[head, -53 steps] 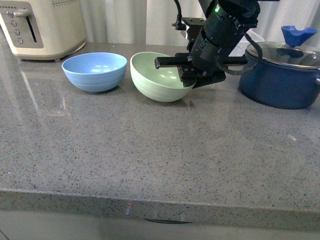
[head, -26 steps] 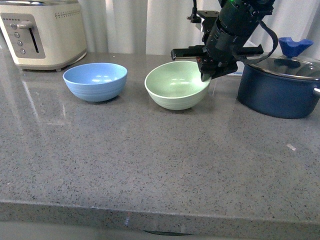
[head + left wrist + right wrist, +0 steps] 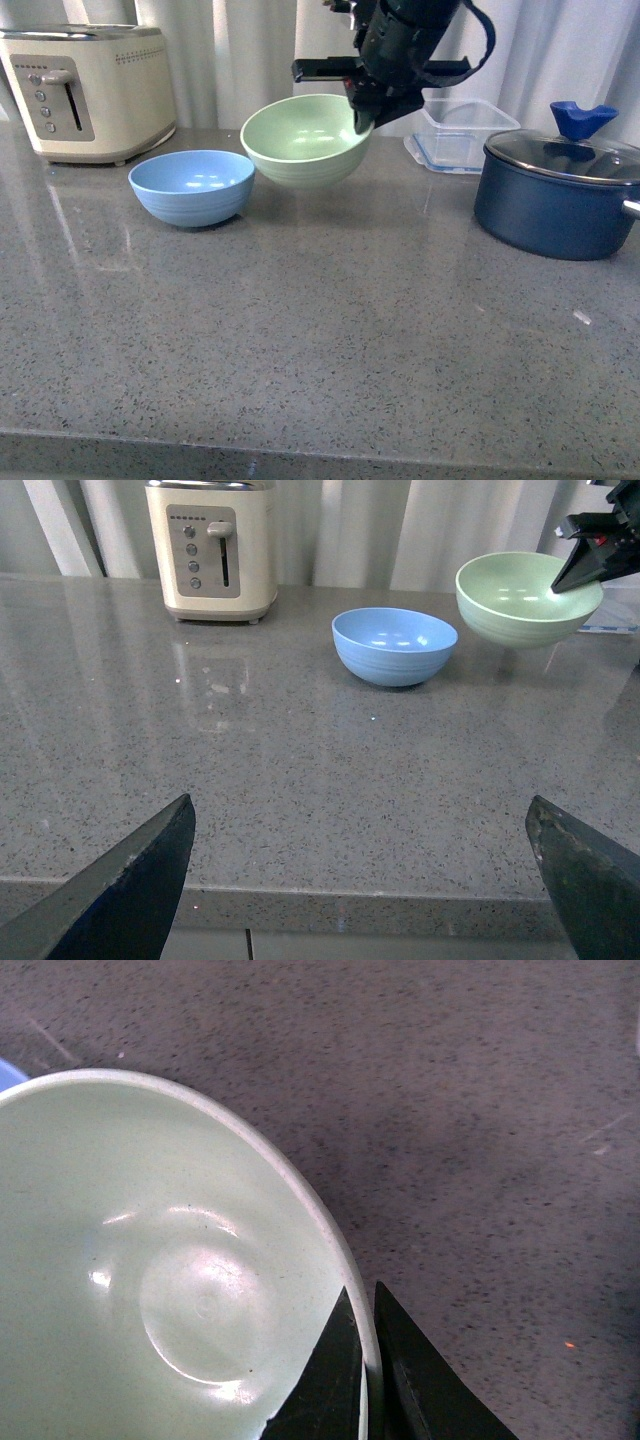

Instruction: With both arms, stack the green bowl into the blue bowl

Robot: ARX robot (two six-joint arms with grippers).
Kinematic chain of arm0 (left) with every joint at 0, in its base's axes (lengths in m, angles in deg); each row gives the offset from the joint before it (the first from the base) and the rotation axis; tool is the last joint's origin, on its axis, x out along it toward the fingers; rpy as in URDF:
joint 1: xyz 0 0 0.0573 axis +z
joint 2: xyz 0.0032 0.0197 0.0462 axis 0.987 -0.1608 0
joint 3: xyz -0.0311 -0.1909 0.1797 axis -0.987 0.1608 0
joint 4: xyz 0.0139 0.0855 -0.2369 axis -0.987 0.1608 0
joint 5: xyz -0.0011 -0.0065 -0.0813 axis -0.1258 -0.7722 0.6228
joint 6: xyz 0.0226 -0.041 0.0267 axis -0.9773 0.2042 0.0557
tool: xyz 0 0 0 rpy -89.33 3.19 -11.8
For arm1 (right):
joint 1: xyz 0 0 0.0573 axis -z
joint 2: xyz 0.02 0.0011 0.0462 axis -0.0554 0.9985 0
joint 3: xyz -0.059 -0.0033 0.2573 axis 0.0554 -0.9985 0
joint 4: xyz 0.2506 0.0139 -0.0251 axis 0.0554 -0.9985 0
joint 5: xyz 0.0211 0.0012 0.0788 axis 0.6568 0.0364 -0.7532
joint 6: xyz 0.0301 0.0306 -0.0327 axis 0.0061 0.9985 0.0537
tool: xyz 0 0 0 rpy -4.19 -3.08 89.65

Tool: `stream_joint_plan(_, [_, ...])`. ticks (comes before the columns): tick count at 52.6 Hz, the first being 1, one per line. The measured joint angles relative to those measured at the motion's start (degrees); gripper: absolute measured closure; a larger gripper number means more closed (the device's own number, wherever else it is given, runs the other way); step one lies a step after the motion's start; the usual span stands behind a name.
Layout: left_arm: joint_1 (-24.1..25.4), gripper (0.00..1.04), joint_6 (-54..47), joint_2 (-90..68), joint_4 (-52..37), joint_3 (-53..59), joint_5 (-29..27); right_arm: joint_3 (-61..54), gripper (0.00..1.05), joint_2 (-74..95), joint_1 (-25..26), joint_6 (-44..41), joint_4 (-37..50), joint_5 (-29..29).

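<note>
the green bowl near top centre is a pale mint with faint ribbed rings low on its side. the blue bowl to its left is a soft sky blue with the same faint rings. counter is grey with dark and light speckles all over. toaster upper left is cream with a dark slot. pot on the right is dark navy, its knob a brighter blue. right gripper is black, and the curtain behind is whitish.
</note>
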Motion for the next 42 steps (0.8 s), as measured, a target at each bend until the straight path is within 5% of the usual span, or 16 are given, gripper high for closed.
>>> stream_joint_plan(42, [0.00, 0.07, 0.00, 0.00, 0.00, 0.00, 0.00, 7.56, 1.04, 2.01, -6.80, -3.21, 3.67, -3.65])
